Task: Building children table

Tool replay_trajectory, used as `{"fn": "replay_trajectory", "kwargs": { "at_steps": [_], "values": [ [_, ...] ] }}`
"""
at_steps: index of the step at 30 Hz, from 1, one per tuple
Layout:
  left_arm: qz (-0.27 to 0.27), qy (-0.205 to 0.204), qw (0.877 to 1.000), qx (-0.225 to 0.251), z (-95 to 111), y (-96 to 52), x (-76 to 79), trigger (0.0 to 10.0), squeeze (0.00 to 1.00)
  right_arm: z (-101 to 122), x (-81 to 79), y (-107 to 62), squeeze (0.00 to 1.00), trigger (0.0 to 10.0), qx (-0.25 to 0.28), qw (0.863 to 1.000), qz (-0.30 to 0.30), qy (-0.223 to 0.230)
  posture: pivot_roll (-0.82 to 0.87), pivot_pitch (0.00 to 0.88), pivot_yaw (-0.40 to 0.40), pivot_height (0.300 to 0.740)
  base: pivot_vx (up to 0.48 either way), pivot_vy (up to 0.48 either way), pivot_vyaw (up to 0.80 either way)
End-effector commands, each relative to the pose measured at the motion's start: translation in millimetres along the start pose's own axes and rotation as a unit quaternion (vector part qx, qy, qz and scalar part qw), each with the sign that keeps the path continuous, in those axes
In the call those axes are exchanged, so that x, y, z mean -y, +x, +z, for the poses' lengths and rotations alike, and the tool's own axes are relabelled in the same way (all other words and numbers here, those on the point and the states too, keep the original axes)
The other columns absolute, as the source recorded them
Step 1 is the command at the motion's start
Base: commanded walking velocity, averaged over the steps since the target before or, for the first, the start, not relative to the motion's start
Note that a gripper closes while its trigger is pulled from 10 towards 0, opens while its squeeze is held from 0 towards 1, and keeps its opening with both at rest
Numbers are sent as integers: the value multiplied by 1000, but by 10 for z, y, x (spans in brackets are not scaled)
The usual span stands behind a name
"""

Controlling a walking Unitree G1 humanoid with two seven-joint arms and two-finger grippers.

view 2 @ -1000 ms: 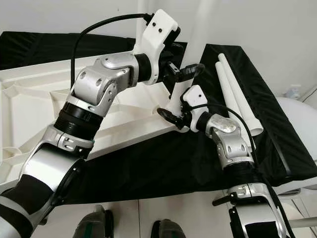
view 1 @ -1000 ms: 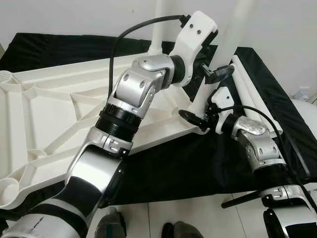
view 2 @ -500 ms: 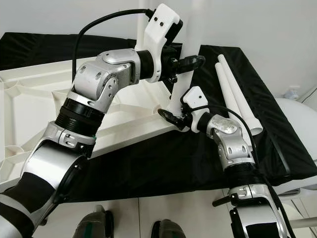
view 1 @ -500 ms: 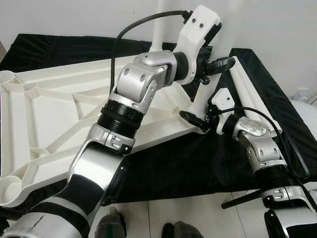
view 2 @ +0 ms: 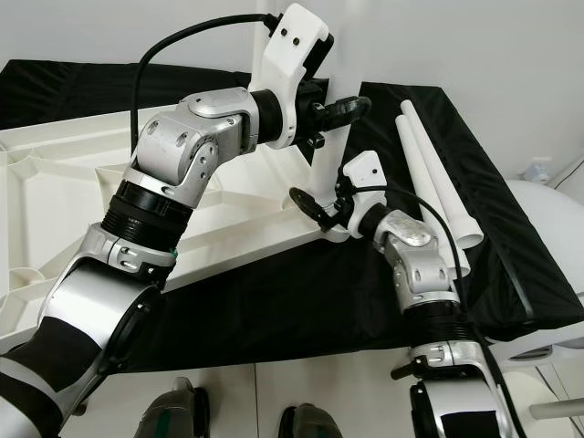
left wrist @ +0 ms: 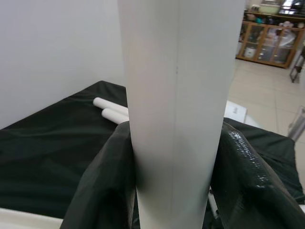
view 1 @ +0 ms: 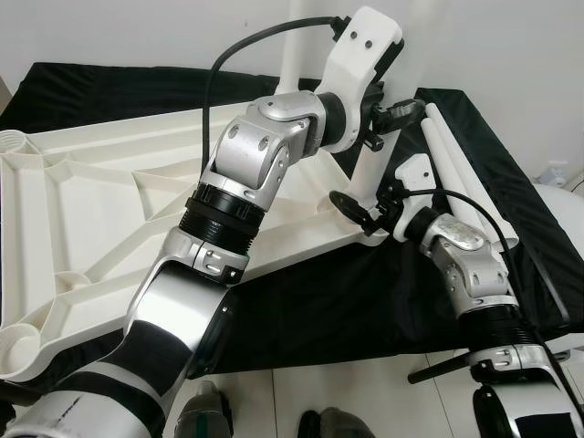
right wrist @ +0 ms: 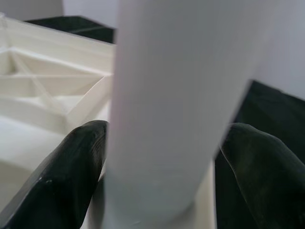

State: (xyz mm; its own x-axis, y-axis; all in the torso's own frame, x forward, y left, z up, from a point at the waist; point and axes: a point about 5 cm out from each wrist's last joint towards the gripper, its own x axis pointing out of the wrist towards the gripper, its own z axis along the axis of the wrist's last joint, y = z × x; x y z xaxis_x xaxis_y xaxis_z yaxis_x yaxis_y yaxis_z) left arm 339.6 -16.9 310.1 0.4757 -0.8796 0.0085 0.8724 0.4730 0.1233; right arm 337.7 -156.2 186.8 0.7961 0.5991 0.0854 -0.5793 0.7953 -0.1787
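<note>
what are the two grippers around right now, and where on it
Both are around the upright white table leg: the left gripper clamps its shaft higher up, the right gripper is open around its base, where it meets the upturned tabletop.

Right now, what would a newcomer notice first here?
Both grippers are around one upright white table leg at the near right corner of the upturned white tabletop: the left gripper holding it higher up, the right gripper open at its base. Two spare legs lie on the black cloth to the right.

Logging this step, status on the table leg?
Left gripper and right gripper both around the upright leg. Leg standing in corner of upturned tabletop. Two spare legs lying on the black cloth, clear.
</note>
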Motion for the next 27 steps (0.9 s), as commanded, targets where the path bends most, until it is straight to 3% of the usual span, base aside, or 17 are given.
{"fn": "replay_trajectory", "kwargs": {
  "at_steps": [1,11,18,27],
  "values": [
    [6,6,1000,7,55,1,17,10000,0,13,-12,-8,0,10000,5,1000,-21,6,-6,49,-71,740,0,0,0],
    [30,16,999,17,119,-15,-8,10000,0,67,-205,87,0,10000,29,996,-79,43,-2,65,-67,740,0,0,0],
    [30,14,999,16,110,-7,2,10000,0,109,-238,117,0,10000,30,992,-108,65,-1,65,-67,740,0,0,0],
    [29,13,999,18,108,1,21,10000,0,203,-261,156,0,10000,32,989,-132,61,-2,69,-72,740,0,0,0]
  ]
}}
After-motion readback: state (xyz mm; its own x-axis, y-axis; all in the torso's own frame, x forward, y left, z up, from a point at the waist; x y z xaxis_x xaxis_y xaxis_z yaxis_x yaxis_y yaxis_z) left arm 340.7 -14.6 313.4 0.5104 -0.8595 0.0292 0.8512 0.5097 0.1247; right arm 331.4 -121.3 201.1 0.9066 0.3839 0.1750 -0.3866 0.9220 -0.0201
